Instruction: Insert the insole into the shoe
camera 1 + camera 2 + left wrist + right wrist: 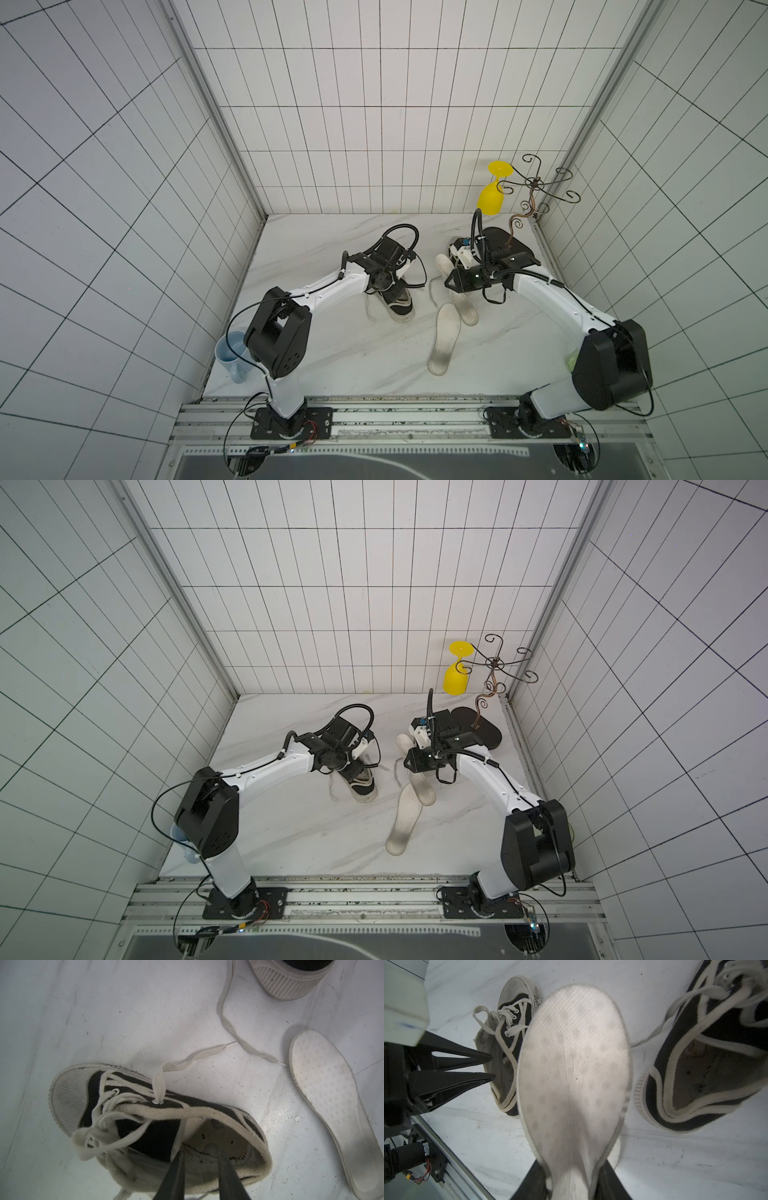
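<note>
The right gripper (571, 1176) is closed on the narrow middle of the white perforated foam insole (573, 1064), which is held aloft outside the shoe, presumably for toe-first entry. The left gripper (199, 1153), narrowly parted, is set at the collar of the black-and-white canvas high-top shoe (145, 1138), likely to steady its opening. Whether fabric is gripped cannot be told. The insole's heel tip is visible.

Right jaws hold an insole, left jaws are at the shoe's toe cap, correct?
No: the left gripper has its jaws at the open collar of the shoe, not its toe cap, as the left wrist view shows. The right gripper does hold an insole.
</note>
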You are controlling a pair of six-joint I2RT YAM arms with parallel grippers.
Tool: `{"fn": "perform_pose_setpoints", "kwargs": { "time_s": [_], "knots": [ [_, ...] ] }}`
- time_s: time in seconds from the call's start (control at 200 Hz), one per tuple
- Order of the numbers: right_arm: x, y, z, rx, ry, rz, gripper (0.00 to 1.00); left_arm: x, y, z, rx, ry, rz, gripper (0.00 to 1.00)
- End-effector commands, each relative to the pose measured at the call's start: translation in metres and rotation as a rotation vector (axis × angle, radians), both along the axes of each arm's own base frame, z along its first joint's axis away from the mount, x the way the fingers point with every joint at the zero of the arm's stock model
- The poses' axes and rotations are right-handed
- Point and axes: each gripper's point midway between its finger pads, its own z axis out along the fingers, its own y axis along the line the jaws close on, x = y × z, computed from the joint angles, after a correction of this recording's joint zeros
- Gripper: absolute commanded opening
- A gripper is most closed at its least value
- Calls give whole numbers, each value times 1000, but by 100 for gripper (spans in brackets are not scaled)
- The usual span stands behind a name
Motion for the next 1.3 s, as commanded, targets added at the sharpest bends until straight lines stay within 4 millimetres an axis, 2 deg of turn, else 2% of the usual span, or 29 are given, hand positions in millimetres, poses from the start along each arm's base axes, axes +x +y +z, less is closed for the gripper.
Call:
{"fn": "perform_pose_setpoints", "kwargs": {
  "time_s": [0.0, 0.08, 0.14, 0.24, 0.32, 0.405, 0.48, 0.575, 0.65, 0.835, 1.074, 1.294],
  "knots": [
    [16, 4, 37, 42, -71, -18, 36, 11, 7, -3, 58, -32, 22, 27],
    [17, 4, 38, 44, -76, -18, 36, 13, 7, 7, 30, -33, 71, 28],
    [18, 2, 37, 43, -73, -26, 36, 15, 2, 32, -50, -31, 136, 26],
    [20, 1, 37, 46, -73, -48, 36, 16, -4, 83, -270, 32, 375, 25],
    [23, -2, 33, 40, -72, -76, 36, 8, -7, 99, -452, 192, 633, 28],
    [25, -4, 32, 42, -74, -101, 35, -1, -16, 94, -672, 438, 896, 30],
    [25, -5, 33, 59, -82, -122, 35, -5, -43, 100, -906, 601, 998, 30],
    [20, -6, 33, 75, -89, -139, 35, -13, -56, 89, -909, 696, 1178, 32],
    [17, -9, 34, 73, -101, -150, 35, -15, -54, 80, -875, 699, 1326, 32],
    [10, -16, 40, 67, -133, -165, 35, -10, -15, 66, -917, 566, 1649, 31],
    [2, -20, 45, 68, -149, -168, 35, -4, 20, 37, -928, 555, 1852, 30],
    [1, -19, 47, 77, -149, -164, 35, 11, 27, 27, -950, 550, 1900, 31]
  ]
}}
